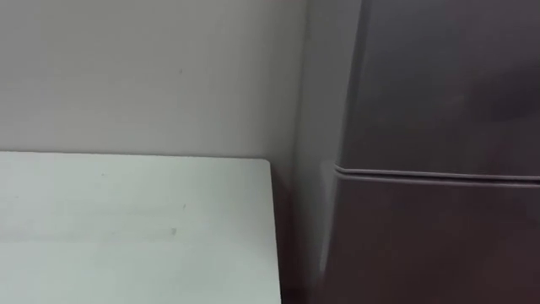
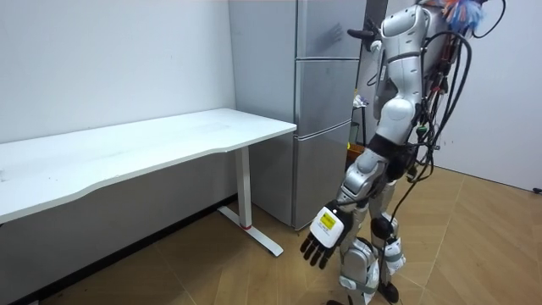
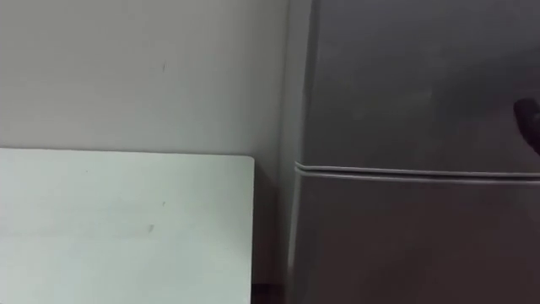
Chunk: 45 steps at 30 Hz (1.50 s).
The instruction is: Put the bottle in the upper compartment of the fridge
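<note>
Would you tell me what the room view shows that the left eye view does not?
Room view: the robot standing before the fridge, its left hand hanging open, its right hand raised by the upper door, and the wooden floor. Left eye view: nothing extra, merely a closer look at the door seam. Shared: white table, fridge, wall.

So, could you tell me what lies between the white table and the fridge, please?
Nothing that shows: only a narrow, dark gap separates the table from the fridge, as seen in both eye views.

Possibly right hand (image 3: 530,120), edge-cropped.
</note>
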Tool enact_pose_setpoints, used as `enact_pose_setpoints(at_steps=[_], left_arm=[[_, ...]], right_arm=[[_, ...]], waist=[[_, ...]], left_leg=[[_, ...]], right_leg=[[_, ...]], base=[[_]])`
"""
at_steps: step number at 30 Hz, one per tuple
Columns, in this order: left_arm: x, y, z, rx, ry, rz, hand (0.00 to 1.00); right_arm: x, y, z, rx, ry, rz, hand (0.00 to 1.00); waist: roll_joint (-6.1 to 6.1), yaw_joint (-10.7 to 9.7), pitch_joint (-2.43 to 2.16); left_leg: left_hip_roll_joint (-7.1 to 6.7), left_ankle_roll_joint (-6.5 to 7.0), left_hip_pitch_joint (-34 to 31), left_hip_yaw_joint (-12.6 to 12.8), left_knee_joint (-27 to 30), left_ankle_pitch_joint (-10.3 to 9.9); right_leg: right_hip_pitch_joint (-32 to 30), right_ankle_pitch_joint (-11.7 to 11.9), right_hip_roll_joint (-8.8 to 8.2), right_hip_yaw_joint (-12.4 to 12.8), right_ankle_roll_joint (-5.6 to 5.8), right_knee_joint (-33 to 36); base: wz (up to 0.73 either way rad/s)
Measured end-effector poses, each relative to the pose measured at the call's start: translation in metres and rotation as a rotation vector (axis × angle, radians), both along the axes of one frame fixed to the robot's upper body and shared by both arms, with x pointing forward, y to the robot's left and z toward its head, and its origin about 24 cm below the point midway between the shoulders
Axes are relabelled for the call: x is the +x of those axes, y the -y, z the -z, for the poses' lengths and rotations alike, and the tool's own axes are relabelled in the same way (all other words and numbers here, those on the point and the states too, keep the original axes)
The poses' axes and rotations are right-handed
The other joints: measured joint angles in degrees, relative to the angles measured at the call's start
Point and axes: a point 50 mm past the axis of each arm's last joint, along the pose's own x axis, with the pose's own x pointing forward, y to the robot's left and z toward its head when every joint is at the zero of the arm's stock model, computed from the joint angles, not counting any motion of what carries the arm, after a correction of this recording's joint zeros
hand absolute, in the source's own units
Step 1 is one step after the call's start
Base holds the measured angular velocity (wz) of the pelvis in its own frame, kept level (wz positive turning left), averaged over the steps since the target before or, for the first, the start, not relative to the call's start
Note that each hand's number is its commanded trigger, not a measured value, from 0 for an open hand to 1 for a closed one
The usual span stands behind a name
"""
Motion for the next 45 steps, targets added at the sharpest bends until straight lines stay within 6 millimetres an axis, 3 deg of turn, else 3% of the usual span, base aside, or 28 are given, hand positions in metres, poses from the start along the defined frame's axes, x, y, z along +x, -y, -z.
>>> enact_pose_setpoints(at_steps=[7,16,24,34,36,45], left_arm=[[0.000,-0.001,0.000,0.018,-0.001,-0.006,0.00],[-0.004,-0.004,-0.002,0.068,0.004,-0.058,0.00],[0.002,-0.002,-0.001,0.068,0.034,-0.096,0.00],[0.019,-0.004,-0.004,0.082,0.096,-0.100,0.00],[0.021,-0.004,-0.004,0.084,0.099,-0.099,0.00],[0.021,-0.001,-0.003,0.093,0.103,-0.099,0.00]], right_arm=[[-0.016,0.024,0.014,0.155,0.001,0.069,0.00],[-0.054,0.065,0.044,0.292,-0.062,0.325,0.00],[-0.093,0.084,0.110,0.510,-0.249,0.462,0.00],[-0.118,0.081,0.138,0.616,-0.311,0.558,0.00],[-0.128,0.077,0.153,0.655,-0.353,0.593,0.00],[-0.156,0.051,0.222,0.788,-0.620,0.675,0.00]], waist=[[-0.31,-1.2,0.24],[0.38,-3.0,-0.14],[0.58,-3.1,0.00],[0.89,-2.3,0.14],[1.16,-1.3,0.23],[1.79,-1.5,0.30]], left_leg=[[0.02,-0.01,-0.6,-0.3,0.3,-0.1],[-0.01,0.00,-0.6,0.0,0.1,-0.1],[-0.06,-0.01,-0.4,0.4,-0.2,-0.1],[-0.05,-0.03,-0.5,0.8,-0.7,-0.1],[-0.05,-0.03,0.5,1.6,-1.5,-0.1],[-0.26,-0.01,0.5,1.7,-1.9,-0.2]], right_leg=[[-0.2,0.0,-0.01,-0.3,0.02,-0.2],[-0.7,0.0,0.02,0.1,0.06,-0.3],[-0.8,-0.3,-0.09,0.6,0.16,-0.2],[-1.5,-0.4,0.02,1.0,0.15,0.0],[-1.1,-0.4,0.04,1.6,0.17,-0.2],[-1.3,-0.6,-0.12,1.7,0.40,-0.2]], base=[[0.02],[-0.02],[-0.03],[-0.02],[-0.15],[-0.01]])
